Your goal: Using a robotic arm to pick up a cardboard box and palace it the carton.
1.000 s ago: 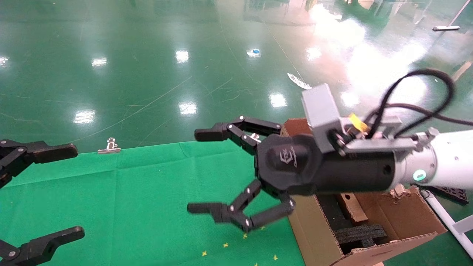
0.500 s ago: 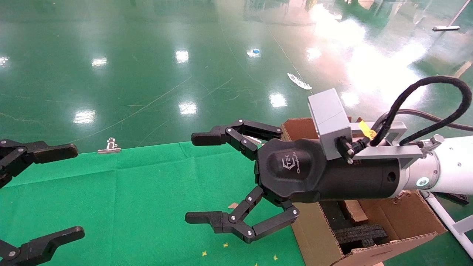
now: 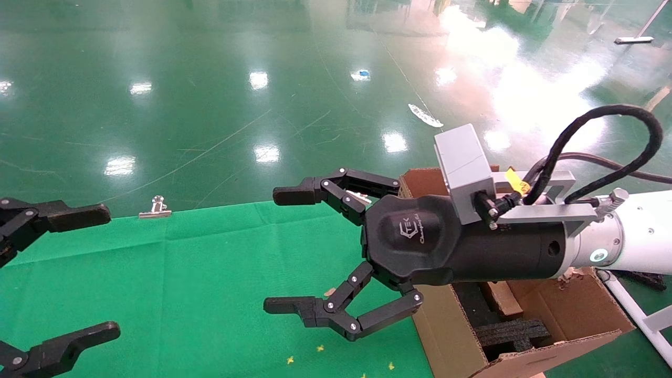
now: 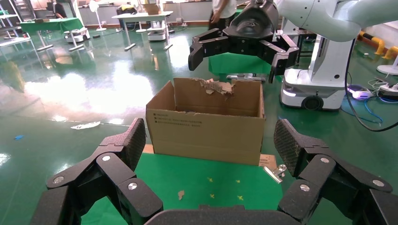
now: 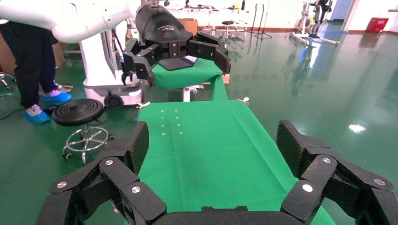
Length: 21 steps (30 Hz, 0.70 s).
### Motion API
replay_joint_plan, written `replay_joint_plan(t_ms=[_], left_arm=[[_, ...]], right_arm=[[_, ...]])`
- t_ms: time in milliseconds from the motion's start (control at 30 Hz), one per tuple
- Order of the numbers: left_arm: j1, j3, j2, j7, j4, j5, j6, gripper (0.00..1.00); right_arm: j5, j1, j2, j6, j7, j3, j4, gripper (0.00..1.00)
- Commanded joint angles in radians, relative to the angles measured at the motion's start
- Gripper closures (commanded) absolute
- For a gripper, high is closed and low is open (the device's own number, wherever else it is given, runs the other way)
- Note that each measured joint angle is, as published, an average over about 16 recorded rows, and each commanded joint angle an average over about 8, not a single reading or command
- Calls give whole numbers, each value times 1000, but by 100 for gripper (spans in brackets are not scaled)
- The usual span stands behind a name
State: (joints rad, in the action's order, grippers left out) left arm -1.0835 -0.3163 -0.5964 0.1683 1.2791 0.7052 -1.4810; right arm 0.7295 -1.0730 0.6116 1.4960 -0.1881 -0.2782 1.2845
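Right end effector of the robotic arm raised above the green worktop, fingers spread wide apart, nothing between them; black wrist just above the near-left wall of the carton. Carton standing at the right edge of the worktop, flaps up, one ragged torn edge, black foam blocks inside. Cardboard box lying inside the carton, beside the foam, partly hidden under the wrist. Left end effector parked at the left edge of the worktop, fingers likewise apart and empty. Metal binder clip on the far edge of the worktop.
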Motion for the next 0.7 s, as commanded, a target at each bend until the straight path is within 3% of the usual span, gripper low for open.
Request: replay_joint_plan(t_ms=[33, 700], left_arm=[[0, 0, 0, 0, 0, 0, 0, 0], [0, 0, 0, 0, 0, 0, 0, 0]], right_arm=[[1, -1, 0, -1, 0, -1, 0, 0], [2, -5, -2, -2, -2, -6, -2, 0]])
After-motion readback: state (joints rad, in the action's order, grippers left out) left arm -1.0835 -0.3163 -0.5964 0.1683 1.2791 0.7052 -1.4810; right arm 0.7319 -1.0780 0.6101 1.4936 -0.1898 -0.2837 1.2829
